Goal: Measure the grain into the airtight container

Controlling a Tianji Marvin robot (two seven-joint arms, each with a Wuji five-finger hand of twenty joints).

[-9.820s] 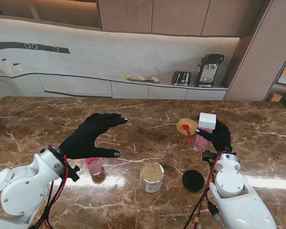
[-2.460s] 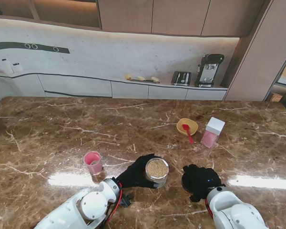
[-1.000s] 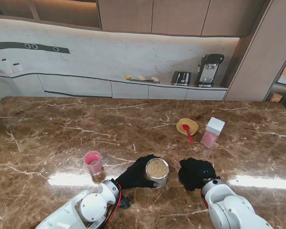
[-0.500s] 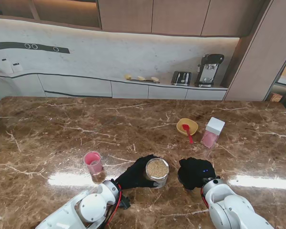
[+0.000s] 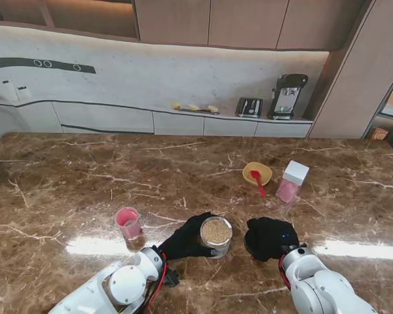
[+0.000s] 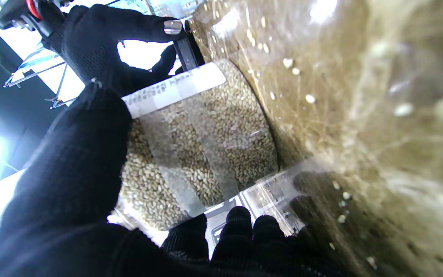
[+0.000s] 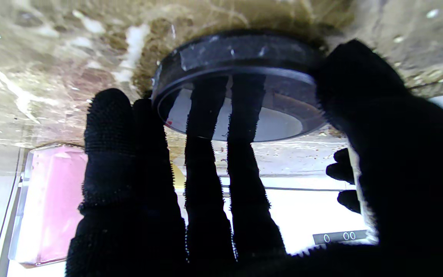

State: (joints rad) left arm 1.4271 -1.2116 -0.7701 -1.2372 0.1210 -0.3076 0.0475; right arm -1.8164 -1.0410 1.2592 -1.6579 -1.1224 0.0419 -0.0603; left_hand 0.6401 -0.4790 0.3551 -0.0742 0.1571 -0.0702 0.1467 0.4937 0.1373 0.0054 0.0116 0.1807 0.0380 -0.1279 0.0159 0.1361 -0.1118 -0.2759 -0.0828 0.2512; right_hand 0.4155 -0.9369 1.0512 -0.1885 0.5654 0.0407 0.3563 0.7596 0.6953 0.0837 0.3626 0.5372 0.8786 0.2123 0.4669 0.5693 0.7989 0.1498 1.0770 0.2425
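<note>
Right hand (image 5: 267, 237): fingers closed round the black lid (image 7: 237, 57), which sits on or barely off the marble table (image 5: 65, 176) at about 3 o'clock of the jar, so a shallow edge grip (thumb on one rim, fingers across the top) may let it slip or tilt as it rises. Left hand (image 5: 187, 238): open round the clear grain jar (image 5: 216, 236), uncapped and nearly full at table centre-front; a nudge from the lid likely spills grain. Pink cup (image 5: 128, 224) at 9 o'clock, yellow bowl (image 5: 257, 173) with red scoop (image 5: 257, 181) and pink canister (image 5: 291, 181) toward 1 o'clock, well apart.
</note>
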